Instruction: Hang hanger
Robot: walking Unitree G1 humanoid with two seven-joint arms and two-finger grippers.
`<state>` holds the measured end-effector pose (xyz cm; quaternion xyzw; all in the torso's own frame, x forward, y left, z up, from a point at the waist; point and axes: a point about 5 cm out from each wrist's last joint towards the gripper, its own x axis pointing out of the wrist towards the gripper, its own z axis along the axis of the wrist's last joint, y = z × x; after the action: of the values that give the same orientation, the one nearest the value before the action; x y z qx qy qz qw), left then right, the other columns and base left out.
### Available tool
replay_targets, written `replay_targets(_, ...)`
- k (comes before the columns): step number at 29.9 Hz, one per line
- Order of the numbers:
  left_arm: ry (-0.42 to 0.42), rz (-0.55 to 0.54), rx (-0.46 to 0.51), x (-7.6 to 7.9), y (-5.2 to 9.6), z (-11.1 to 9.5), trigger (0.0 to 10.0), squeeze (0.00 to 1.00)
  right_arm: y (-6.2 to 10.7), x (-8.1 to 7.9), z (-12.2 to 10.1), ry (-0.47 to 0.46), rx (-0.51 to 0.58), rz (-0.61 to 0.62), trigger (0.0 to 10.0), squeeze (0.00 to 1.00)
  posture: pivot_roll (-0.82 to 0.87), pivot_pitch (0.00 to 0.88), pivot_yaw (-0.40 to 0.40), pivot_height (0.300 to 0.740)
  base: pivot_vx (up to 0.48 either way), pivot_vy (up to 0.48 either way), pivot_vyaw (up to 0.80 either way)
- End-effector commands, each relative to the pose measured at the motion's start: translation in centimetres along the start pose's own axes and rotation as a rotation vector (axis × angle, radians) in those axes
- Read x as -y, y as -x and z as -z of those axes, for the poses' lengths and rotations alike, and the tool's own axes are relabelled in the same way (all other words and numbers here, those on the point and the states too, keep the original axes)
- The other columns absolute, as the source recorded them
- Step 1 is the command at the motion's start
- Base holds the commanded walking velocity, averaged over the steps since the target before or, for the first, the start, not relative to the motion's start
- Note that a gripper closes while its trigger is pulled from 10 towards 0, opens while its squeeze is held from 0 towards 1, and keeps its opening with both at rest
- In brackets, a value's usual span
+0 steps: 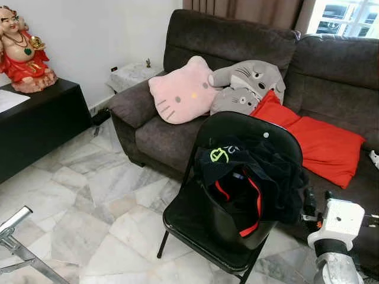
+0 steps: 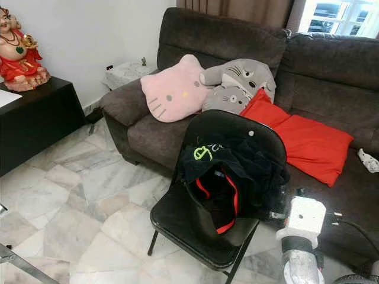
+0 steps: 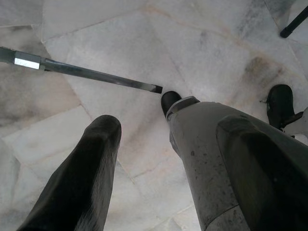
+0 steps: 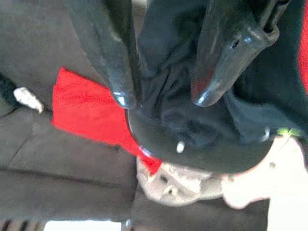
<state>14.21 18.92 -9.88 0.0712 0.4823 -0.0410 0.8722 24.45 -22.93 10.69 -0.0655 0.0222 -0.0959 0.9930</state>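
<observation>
Hanger not made out; dark garment (image 1: 254,177) heaped on chair (image 1: 195,228) seat. Right gripper (image 4: 161,98) nearer, just beside chair, fingers parted, empty.

Dark brown sofa (image 1: 331,77), marble floor (image 1: 89,195), white wall (image 1: 95,35), black cabinet (image 1: 41,124), curtained window (image 1: 343,18)

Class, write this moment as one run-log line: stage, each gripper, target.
stage: approach | right gripper: open, at black garment on folding chair | left gripper: open, idle over marble floor | hanger: cannot tell

No readable text or labels
</observation>
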Motion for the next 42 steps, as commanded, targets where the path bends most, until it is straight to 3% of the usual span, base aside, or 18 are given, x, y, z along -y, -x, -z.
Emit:
replay_targets(1,-0.012,0.024,-0.058,0.4,0.2,1.3,10.0,0.00,-0.1,0.1,-0.6,-0.045,-0.010,0.000,10.0,0.17,-0.12,0.038,0.013,0.740,0.000,0.000,0.00)
replay_targets(2,-0.013,0.024,-0.058,0.4,0.2,1.3,10.0,0.00,-0.4,0.3,-0.5,-0.017,-0.025,0.007,10.0,1.00,-0.12,0.039,0.016,0.740,0.000,0.000,0.00)
replay_targets(8,-0.017,0.027,-0.060,0.4,0.2,1.3,10.0,0.00,-2.3,-0.5,-2.2,-0.063,-0.006,-0.064,10.0,1.00,-0.12,0.041,0.022,0.740,0.000,0.000,0.00)
replay_targets(14,-0.016,0.024,-0.059,0.4,0.2,1.3,10.0,0.00,-3.9,-1.2,-3.5,-0.031,-0.015,-0.119,10.0,1.00,-0.10,0.040,0.024,0.740,0.000,0.000,0.00)
replay_targets(19,-0.014,0.023,-0.059,0.3,0.2,1.4,10.0,0.00,-4.0,-1.2,-3.3,-0.033,-0.056,-0.117,10.0,1.00,-0.10,0.043,0.028,0.740,0.000,0.000,0.00)
replay_targets(25,-0.022,0.025,-0.063,0.3,0.2,1.4,10.0,0.00,-2.8,-1.8,-2.8,0.003,-0.116,-0.165,10.0,1.00,-0.11,0.044,0.036,0.740,0.000,0.000,0.00)
replay_targets(26,-0.024,0.027,-0.063,0.3,0.2,1.4,10.0,0.00,-2.8,-1.9,-2.6,0.014,-0.134,-0.180,10.0,0.49,-0.11,0.042,0.038,0.740,0.000,0.000,0.00)
replay_targets(27,-0.025,0.027,-0.063,0.3,0.2,1.4,10.0,0.00,-2.8,-2.0,-2.5,0.017,-0.142,-0.188,10.0,0.49,-0.11,0.040,0.038,0.740,0.000,0.000,0.00)
replay_targets(28,-0.026,0.028,-0.063,0.3,0.2,1.3,10.0,0.00,-2.8,-2.0,-2.3,0.023,-0.151,-0.194,10.0,0.00,-0.11,0.039,0.038,0.740,0.000,0.000,0.00)
replay_targets(33,-0.027,0.030,-0.062,0.3,0.2,1.3,10.0,0.00,-3.5,-2.1,-2.2,0.038,-0.167,-0.191,10.0,0.00,-0.10,0.031,0.035,0.740,0.000,0.000,0.00)
replay_targets(38,-0.027,0.030,-0.060,0.4,0.2,1.3,10.0,0.00,-4.5,-1.2,-1.8,0.054,-0.214,-0.120,10.0,0.00,-0.10,0.022,0.033,0.740,0.000,0.000,0.00)
replay_targets(42,-0.025,0.032,-0.059,0.4,0.2,1.2,10.0,0.00,-5.2,-0.5,-1.1,0.006,-0.280,-0.077,10.0,0.00,-0.09,0.015,0.033,0.740,0.000,0.000,0.00)
